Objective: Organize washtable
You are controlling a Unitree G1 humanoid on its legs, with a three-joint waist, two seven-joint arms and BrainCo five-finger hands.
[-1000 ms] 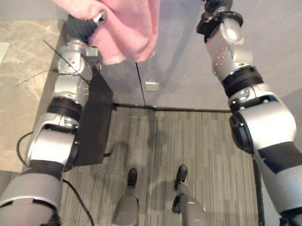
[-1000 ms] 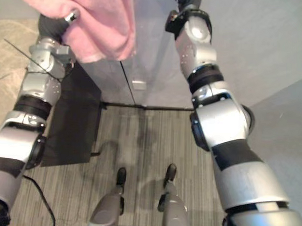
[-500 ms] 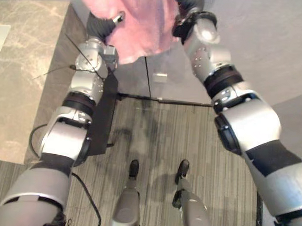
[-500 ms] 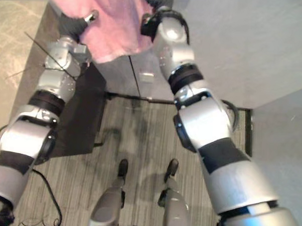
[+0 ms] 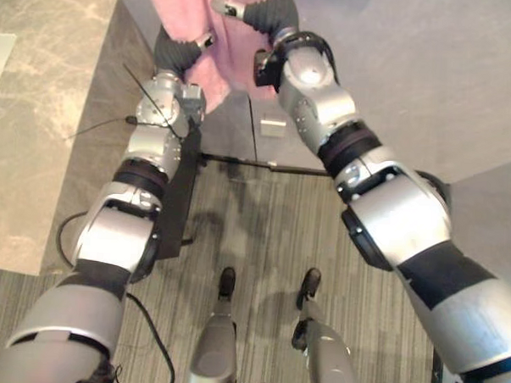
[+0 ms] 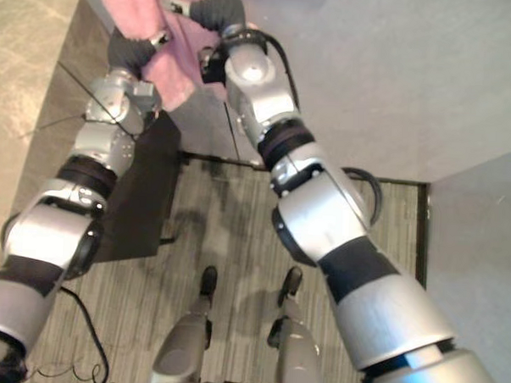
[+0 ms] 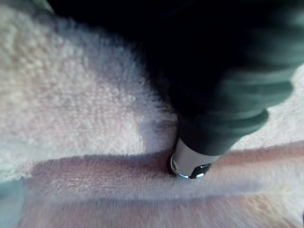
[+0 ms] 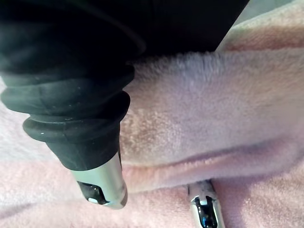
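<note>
Your right hand (image 5: 256,12) has swung across to just beside the left hand (image 5: 178,52) and is now closing on a fold of the pink towel (image 5: 174,8) draped over it. The left hand grips the towel. Folding looks ready to begin.

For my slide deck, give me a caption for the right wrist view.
Right robot hand closing on a fold of pink towel between thumb and fingers, seen close up.
</note>
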